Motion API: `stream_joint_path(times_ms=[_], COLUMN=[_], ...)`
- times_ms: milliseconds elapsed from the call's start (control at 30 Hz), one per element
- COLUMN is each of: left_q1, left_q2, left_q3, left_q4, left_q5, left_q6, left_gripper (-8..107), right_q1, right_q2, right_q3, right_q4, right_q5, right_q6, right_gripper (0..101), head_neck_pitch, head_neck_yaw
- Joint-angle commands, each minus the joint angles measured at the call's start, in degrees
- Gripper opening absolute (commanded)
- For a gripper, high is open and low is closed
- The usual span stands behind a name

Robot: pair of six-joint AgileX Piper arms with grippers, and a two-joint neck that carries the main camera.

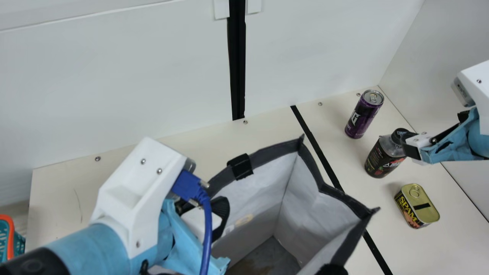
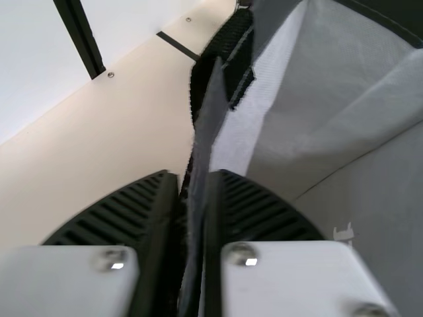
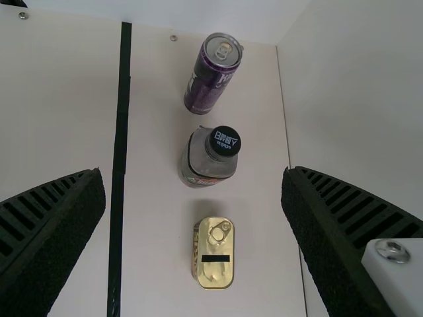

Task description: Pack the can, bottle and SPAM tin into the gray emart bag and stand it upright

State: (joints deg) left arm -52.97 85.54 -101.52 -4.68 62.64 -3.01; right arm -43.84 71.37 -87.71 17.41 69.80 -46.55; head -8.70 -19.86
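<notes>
In the main view my left gripper point(image 1: 208, 219) is at the left rim of the gray bag point(image 1: 254, 162), which stands open-mouthed. The left wrist view has the left gripper point(image 2: 195, 198) shut on the bag's rim point(image 2: 206, 125). My right gripper point(image 1: 410, 147) hangs above the table by the bottle point(image 1: 384, 156); in the right wrist view the right gripper point(image 3: 195, 191) is wide open, holding nothing. The purple can point(image 1: 364, 114) stands behind the bottle, and the SPAM tin point(image 1: 417, 206) sits in front of it. All three are apart, right of the bag.
A black tape line point(image 1: 317, 147) crosses the table between bag and goods. White walls rise behind and at the right. A teal basket with an orange rim point(image 1: 11, 233) is beyond the table's left edge.
</notes>
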Motion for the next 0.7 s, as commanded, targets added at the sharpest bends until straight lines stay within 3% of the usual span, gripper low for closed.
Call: stream_joint_path(times_ms=[0,300,667], left_q1=[-0.22,-2.86,-5.49], left_q2=[-0.51,-4.26,-7.46], left_q3=[0.49,2.7,1.85], left_q4=[1.22,11.95,25.74], left_q5=[0.01,-0.27,2.81], left_q6=[-1.01,-8.07,-16.92], left_gripper=[-8,-8,-8], right_q1=[0.0,0.0,0.0], right_q2=[0.0,0.0,0.0], right_q3=[0.0,0.0,0.0], right_q4=[0.0,0.0,0.06], right_q5=[0.0,0.0,0.0], right_q6=[0.0,0.0,0.0], right_gripper=[95,95,95], head_neck_pitch=[-1.3,-1.3,-1.3], head_neck_yaw=[-0.14,-0.14,-0.14])
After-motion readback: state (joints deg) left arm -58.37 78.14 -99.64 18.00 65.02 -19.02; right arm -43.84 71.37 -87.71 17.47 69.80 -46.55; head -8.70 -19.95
